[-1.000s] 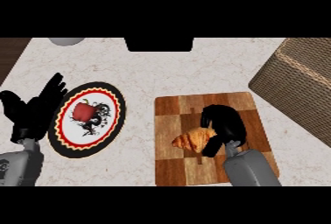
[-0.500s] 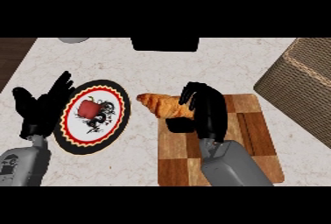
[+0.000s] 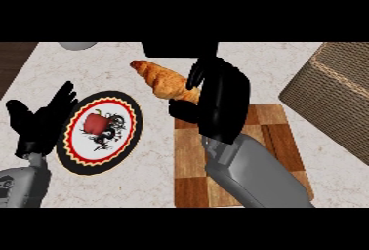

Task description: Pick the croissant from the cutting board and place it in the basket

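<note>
One hand loaded, operator?

Yes — my right hand (image 3: 220, 105) curls round the croissant (image 3: 164, 82), off the cutting board's (image 3: 277, 146) far left corner. I'd swing it level to the basket (image 3: 335, 97) right of the board, clear its rim, then open low.

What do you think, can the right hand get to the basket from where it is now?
Probably yes. The right hand, curled round the croissant, is at the far end of the cutting board, and the basket stands to its right with only counter between. Nothing seems to block the way.
</note>
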